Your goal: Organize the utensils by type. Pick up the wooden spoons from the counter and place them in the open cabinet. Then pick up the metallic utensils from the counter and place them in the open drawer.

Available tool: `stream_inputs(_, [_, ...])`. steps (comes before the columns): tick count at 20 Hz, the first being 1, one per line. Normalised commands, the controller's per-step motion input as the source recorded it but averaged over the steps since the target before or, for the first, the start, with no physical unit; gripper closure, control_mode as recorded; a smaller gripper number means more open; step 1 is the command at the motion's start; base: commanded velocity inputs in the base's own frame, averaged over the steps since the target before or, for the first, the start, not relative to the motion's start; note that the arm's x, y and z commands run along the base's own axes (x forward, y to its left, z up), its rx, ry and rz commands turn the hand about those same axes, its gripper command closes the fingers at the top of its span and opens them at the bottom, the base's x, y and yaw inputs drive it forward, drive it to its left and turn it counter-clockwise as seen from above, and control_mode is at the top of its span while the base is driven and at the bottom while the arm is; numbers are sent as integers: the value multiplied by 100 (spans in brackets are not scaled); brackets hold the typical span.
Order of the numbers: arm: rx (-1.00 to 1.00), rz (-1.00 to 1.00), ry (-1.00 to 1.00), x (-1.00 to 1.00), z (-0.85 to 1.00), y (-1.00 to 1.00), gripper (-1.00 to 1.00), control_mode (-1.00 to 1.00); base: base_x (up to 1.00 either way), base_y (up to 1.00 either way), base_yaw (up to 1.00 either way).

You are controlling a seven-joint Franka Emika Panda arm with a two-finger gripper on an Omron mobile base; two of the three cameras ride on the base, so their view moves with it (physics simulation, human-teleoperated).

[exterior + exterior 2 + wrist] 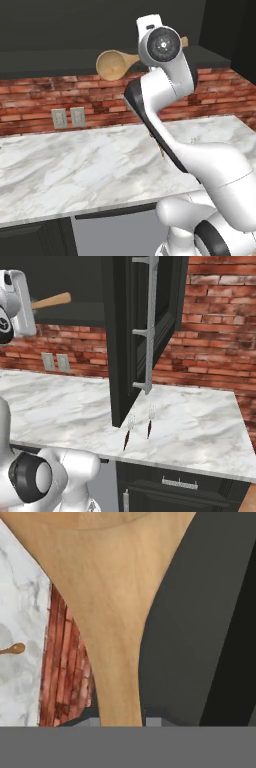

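- My gripper [120,722] is clenched on the large wooden spoon [114,64], raised at the open cabinet's [50,25] shelf edge.
- Spoon lies level, bowl pointing left along the shelf.
- Two forks [138,431] lie near the counter's [200,436] front edge, prongs toward the wall.

A kitchen: marble counter [75,170], brick backsplash [50,100], black wall cabinet [135,331], wall sockets [68,118].

Light-tan wooden spoon [116,64] with smooth matt grain, white marble counter [85,170] veined grey and faintly glossy, rough red brick wall [210,351], matt black cabinet [127,341] fitted with a brushed metal handle [150,326], silver-headed forks [139,428]
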Motion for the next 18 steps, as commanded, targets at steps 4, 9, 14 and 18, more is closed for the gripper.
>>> stream_inputs(4, [9,1,3,76,25,0,100,-100,0,0,0])
stream_inputs(9, [9,7,0,63,14,3,100,-100,0,0,0])
stream_inputs(14, [0,0,0,45,-18,10,100,-100,0,0,0])
stream_inputs(18, [1,0,1,70,-5,0,100,-100,0,0,0])
